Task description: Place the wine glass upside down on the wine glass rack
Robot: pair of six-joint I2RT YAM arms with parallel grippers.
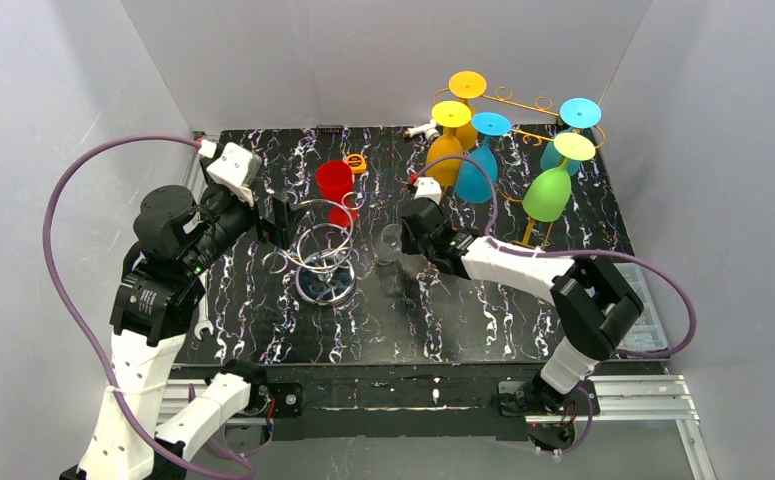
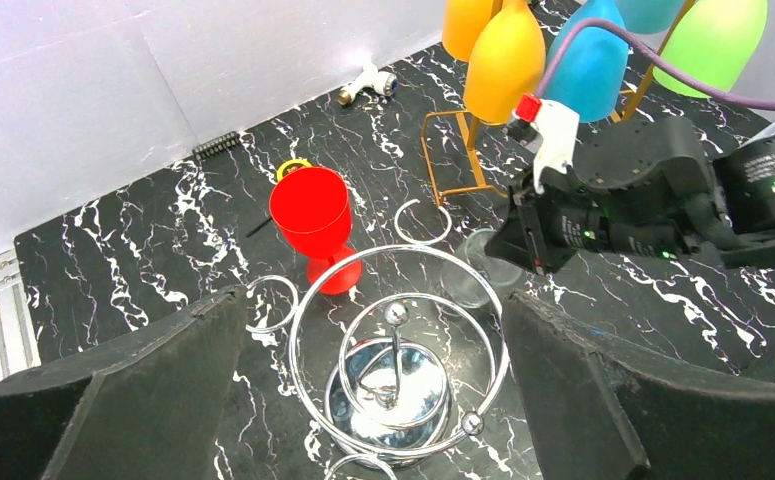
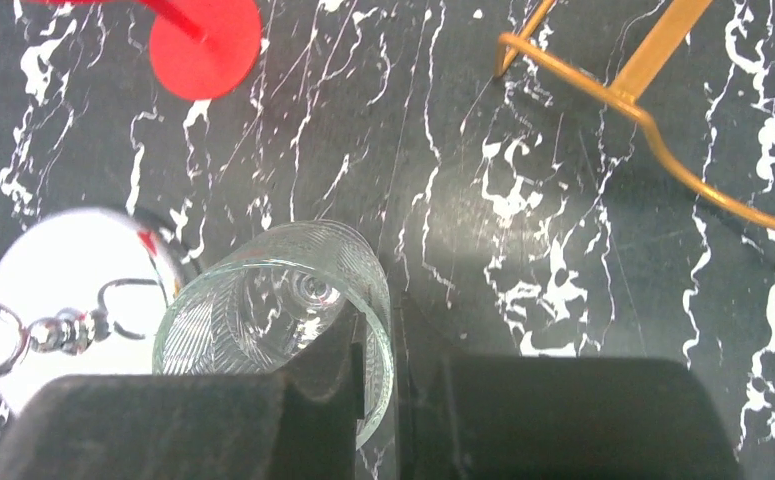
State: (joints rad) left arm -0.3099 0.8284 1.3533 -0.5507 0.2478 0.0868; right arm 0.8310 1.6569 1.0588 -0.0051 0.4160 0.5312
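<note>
Glass looks thin and brittle: our right hand (image 3: 398, 372) pinches the clear wine glass (image 3: 263, 300) by its rim, one finger inside; likely slippery. Left hand (image 2: 371, 310) spread.

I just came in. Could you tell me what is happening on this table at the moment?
The right gripper is closed on the rim of a clear glass that stands upright on the table. The left gripper hangs open above a chrome ring stand, holding nothing. The gold rack at the back right already carries coloured glasses upside down. A red glass stands upright near the chrome stand.
</note>
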